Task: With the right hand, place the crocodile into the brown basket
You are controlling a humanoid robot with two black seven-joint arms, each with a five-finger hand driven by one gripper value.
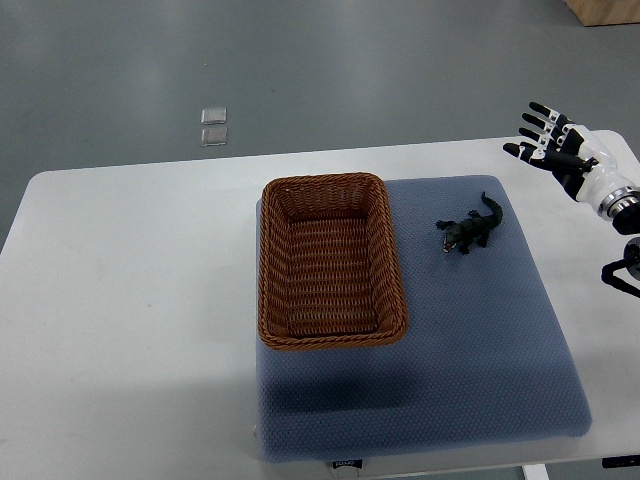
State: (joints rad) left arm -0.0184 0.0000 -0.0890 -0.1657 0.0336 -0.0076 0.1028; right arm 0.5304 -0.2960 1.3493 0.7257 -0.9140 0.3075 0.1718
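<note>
The brown rectangular wicker basket [333, 262] sits on the blue-grey padded mat [480, 340]; the small dark toy crocodile [470, 230] lies right of the basket, on the mat, apart.

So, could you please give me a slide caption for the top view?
Open right hand hovers near toy crocodile lying on blue mat beside brown wicker basket.

The right hand [555, 148] has black fingers and palm, small white bands at the knuckles, and a white wrist shell. Nearest the hand, the crocodile [470, 231] is dark green, almost black. Farther from the hand, beyond the crocodile, the basket [330, 262] is warm brown with tight woven ribbing. The mat [480, 350] under both is slate blue with a fine dotted weave. The table [130, 300] is plain white and the floor [350, 70] dull grey.
</note>
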